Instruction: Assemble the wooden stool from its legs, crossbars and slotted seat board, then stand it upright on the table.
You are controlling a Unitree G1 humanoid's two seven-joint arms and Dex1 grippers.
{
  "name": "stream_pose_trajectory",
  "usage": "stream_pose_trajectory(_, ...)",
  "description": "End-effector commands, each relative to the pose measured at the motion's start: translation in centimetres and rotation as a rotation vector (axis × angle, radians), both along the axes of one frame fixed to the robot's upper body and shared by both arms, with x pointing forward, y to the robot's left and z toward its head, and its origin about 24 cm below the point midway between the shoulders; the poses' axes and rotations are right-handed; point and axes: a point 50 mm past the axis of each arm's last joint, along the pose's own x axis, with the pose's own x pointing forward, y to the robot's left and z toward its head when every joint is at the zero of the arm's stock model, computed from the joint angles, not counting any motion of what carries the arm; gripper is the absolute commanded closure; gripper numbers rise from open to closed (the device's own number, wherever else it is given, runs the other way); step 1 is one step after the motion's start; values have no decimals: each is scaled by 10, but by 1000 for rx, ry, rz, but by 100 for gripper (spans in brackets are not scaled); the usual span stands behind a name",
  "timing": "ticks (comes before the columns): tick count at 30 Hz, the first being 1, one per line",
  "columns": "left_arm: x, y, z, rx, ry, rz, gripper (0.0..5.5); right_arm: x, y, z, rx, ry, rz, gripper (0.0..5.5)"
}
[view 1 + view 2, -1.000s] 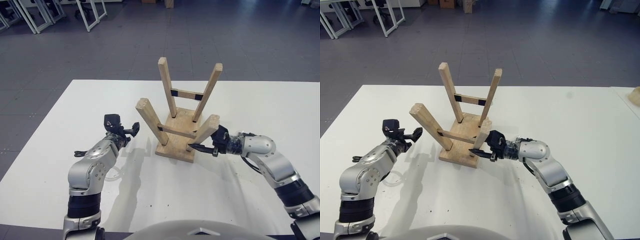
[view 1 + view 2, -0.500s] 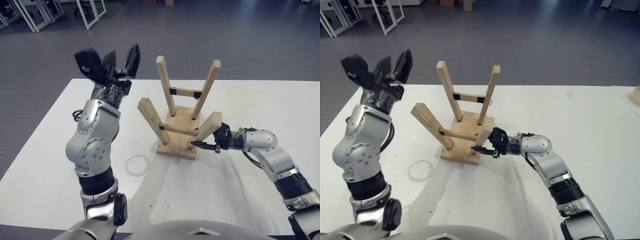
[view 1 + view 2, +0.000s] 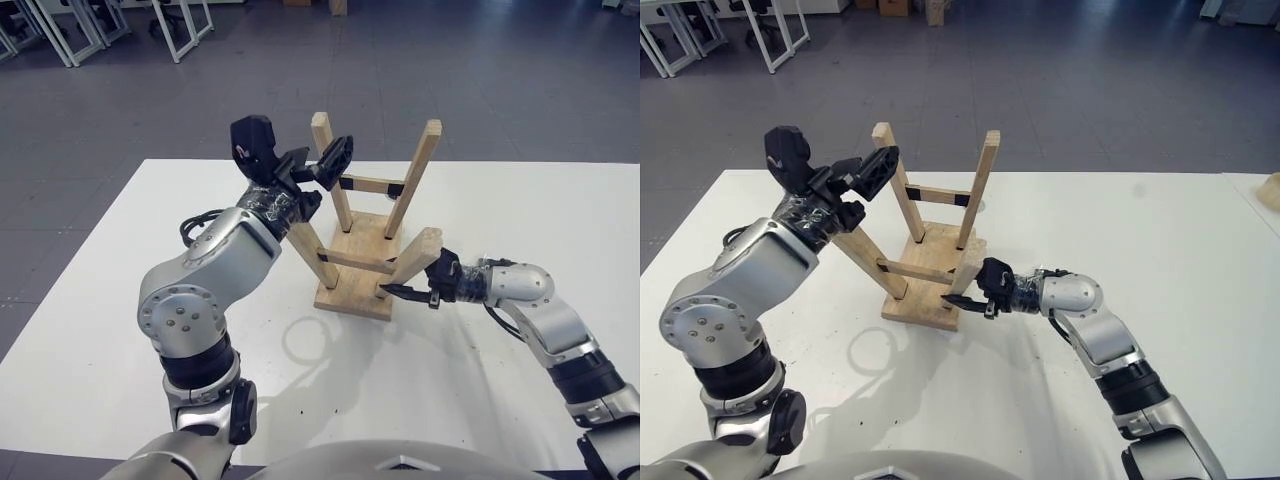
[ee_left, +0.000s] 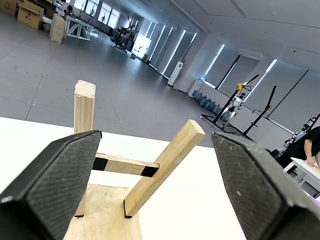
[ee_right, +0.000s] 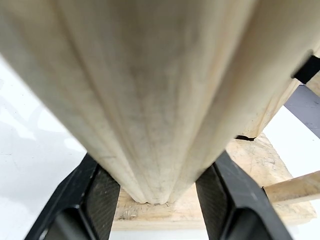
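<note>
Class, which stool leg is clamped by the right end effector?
The near right leg, leaning toward the robot's right; the right end effector grips it near the seat board. No other leg is gripped.

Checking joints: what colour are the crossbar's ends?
Black; the crossbar shows best in left wrist view.

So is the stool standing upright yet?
No, upside down: the seat board lies flat on the table, legs pointing up.
</note>
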Motion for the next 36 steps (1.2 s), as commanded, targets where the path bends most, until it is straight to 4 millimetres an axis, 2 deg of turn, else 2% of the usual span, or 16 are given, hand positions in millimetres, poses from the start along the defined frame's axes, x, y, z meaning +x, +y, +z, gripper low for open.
stream_pose_trajectory(1, 0, -12, -9, -77, 60, -73, 140, -10, -9, -30, -126, 114, -32, 347)
stream_pose_trajectory(6, -4, -9, 82, -423, -283, -202, 140, -10, -12, -32, -120, 124, -42, 347)
stream_pose_trajectory(9, -11, 23, 143, -614, -477, -211, 140, -8, -14, -29, -97, 135, -12, 347)
stream_pose_trajectory(10, -11, 35, 154, -623, -513, -177, 140, -6, -14, -28, -101, 131, 0, 347)
stream_pose_trajectory(12, -4, 64, 158, -532, -546, -33, 140, 1, -16, -23, -117, 115, 22, 347)
stream_pose_trajectory(14, 12, 94, 141, -393, -487, 184, 140, 12, -16, -13, -116, 94, 35, 347)
stream_pose_trajectory(16, 29, 119, 101, -204, -352, 399, 140, 23, -17, -3, -104, 66, 45, 347)
stream_pose_trajectory(18, 37, 126, 60, -54, -236, 476, 140, 27, -17, 2, -87, 50, 65, 347)
stream_pose_trajectory(20, 37, 120, 39, -32, -187, 466, 140, 29, -17, 4, -83, 44, 76, 347)
stream_pose_trajectory(23, 37, 111, 18, -28, -142, 432, 140, 31, -15, 8, -67, 41, 85, 347)
stream_pose_trajectory(24, 36, 110, 11, -21, -123, 426, 140, 31, -14, 11, -60, 40, 89, 308)
stream_pose_trajectory(26, 35, 109, -2, -11, -88, 424, 140, 33, -10, 17, -46, 25, 98, 269)
stream_pose_trajectory(29, 33, 105, -9, -8, -71, 421, 140, 34, -13, 22, -55, 1, 97, 230)
stream_pose_trajectory(31, 32, 103, -11, 5, -65, 418, 140, 34, -20, 22, -94, -11, 86, 182)
stream_pose_trajectory(34, 30, 102, -18, 96, -41, 415, 140, 31, -60, 12, -354, 33, 11, 138)
stream_pose_trajectory(36, 29, 100, -24, 144, -18, 415, 140, 30, -84, 13, -470, 35, -73, 130)
